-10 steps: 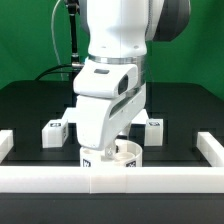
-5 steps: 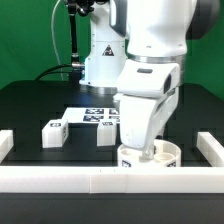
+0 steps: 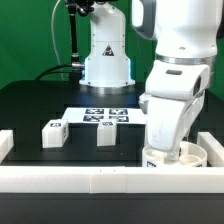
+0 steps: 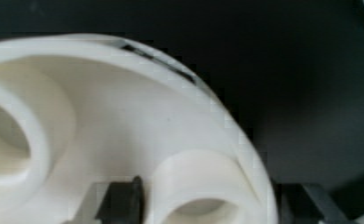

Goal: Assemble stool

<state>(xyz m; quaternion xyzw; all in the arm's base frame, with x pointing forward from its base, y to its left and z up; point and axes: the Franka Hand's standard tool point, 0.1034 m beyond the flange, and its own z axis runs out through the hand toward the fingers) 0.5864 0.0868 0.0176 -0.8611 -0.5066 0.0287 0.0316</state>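
The round white stool seat sits low on the table at the front right, against the front rail, partly hidden by my arm. My gripper is shut on its rim. In the wrist view the seat fills the left and lower middle of the frame with its sockets showing, and my gripper has one dark finger inside the rim and the other outside. Two white block legs with tags stand on the table to the exterior view's left.
The marker board lies behind the legs. White border rails run along the front, the left and the right. The arm's base stands at the back.
My arm has moved toward the exterior view's right along the front rail, carrying the seat from the middle to the front right corner. The second leg has come into view.
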